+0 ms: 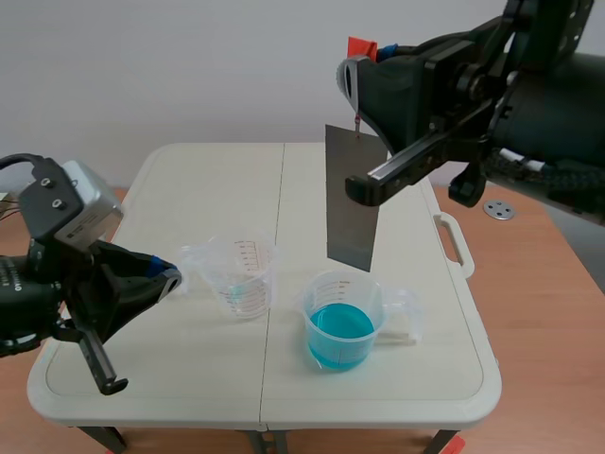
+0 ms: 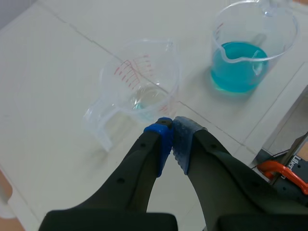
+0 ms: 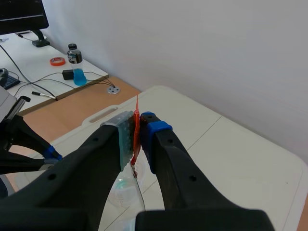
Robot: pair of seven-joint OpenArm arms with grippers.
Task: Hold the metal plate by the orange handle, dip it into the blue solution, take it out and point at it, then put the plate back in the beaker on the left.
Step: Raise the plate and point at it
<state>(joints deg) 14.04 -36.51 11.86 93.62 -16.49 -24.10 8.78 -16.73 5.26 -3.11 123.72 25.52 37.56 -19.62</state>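
A grey metal plate (image 1: 352, 195) hangs in the air above the beaker of blue solution (image 1: 341, 322), its lower edge just over the rim. My right gripper (image 3: 137, 131) is shut on the plate's orange handle (image 3: 136, 126), raised high on the right. The orange handle (image 1: 361, 47) shows at the gripper's top in the scene view. An empty clear beaker (image 1: 242, 274) stands left of the blue one. My left gripper (image 2: 171, 131) is shut on nothing, low at the table's left, its tips near the empty beaker (image 2: 140, 83). The blue solution (image 2: 238, 72) lies beyond.
The white folding table (image 1: 189, 189) has a centre seam and a carry handle (image 1: 454, 244) at its right edge. A white desk (image 3: 72, 98) beyond holds a small bottle (image 3: 73, 53), a tape roll (image 3: 57, 61) and cables.
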